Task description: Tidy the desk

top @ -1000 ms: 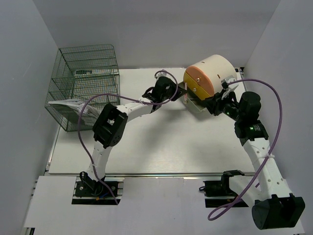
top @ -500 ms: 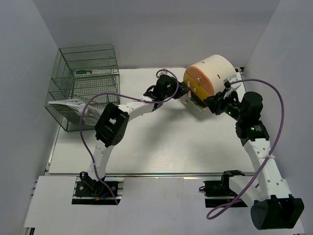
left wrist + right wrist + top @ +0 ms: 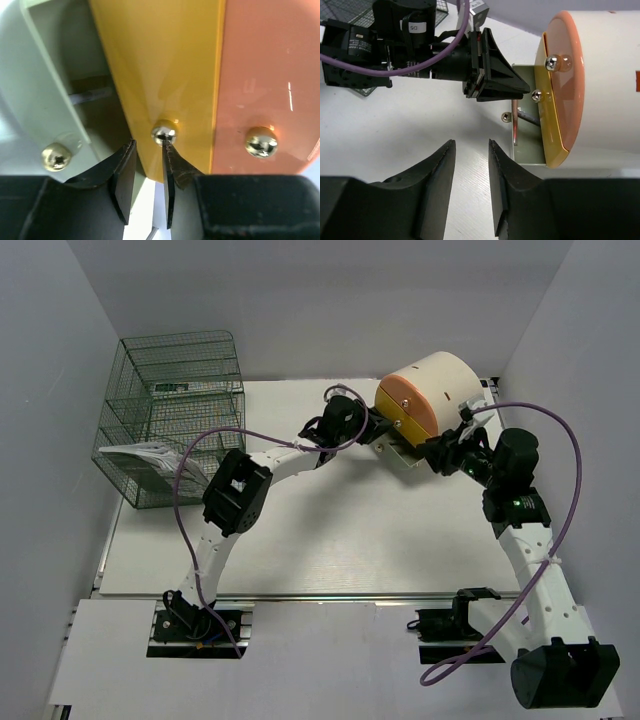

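White desk fills centre of top view. L claw is at brass knob of yellow drawer on cream cylinder, upper right. Its fingers are nearly together w/ a thin gap, nothing pinched. R claw hovers just below cylinder, over desk, spread & empty. Green wire rack upper left.

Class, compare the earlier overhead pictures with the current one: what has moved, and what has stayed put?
The left gripper advanced rightward toward the cream cylinder. Its slightly parted tips now sit at the yellow drawer's knob without clamping it. It released a thin pinkish stick into the open drawer. The cream cylinder, right gripper and green wire rack stayed put.
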`<action>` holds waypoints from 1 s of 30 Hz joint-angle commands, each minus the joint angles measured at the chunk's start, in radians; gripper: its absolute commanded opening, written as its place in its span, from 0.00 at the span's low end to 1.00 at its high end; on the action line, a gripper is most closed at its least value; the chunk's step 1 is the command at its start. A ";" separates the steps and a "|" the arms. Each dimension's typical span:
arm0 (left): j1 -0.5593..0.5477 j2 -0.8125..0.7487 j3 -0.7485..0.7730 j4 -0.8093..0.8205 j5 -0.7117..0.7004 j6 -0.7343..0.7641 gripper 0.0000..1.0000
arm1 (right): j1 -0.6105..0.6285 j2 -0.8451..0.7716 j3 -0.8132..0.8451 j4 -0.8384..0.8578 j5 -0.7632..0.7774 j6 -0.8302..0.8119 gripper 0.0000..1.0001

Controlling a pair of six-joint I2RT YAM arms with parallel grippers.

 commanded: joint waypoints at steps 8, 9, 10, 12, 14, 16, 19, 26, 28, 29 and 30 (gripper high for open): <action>0.037 -0.389 -0.263 0.091 0.079 0.347 0.00 | 0.019 0.026 -0.029 -0.117 -0.401 -0.452 0.11; 0.046 -0.435 -0.306 0.074 0.087 0.430 0.00 | 0.027 0.046 -0.020 -0.141 -0.387 -0.485 0.02; 0.057 -0.533 -0.349 0.059 0.097 0.485 0.00 | 0.051 0.057 -0.012 -0.174 -0.374 -0.531 0.00; 0.057 -0.638 -0.475 -0.039 0.091 0.662 0.06 | 0.110 0.100 0.010 -0.192 -0.277 -0.556 0.00; 0.066 -0.793 -0.582 -0.183 0.018 0.784 0.43 | 0.154 0.156 0.028 -0.191 -0.138 -0.561 0.00; 0.066 -0.944 -0.658 -0.273 -0.039 0.947 0.63 | 0.246 0.202 0.036 -0.180 -0.021 -0.561 0.00; 0.066 -1.083 -0.805 -0.351 -0.108 1.067 0.79 | 0.343 0.308 0.060 -0.131 0.296 -0.540 0.00; 0.066 -1.383 -1.021 -0.347 -0.152 1.193 0.80 | 0.433 0.550 0.174 -0.070 0.695 -0.558 0.00; 0.066 -1.413 -1.044 -0.350 -0.159 1.204 0.81 | 0.453 0.589 0.204 -0.036 0.790 -0.563 0.00; 0.066 -1.420 -1.040 -0.357 -0.162 1.211 0.81 | 0.460 0.636 0.218 -0.031 0.817 -0.564 0.00; 0.057 -1.437 -1.035 -0.362 -0.166 1.213 0.81 | 0.466 0.661 0.230 -0.019 0.850 -0.566 0.00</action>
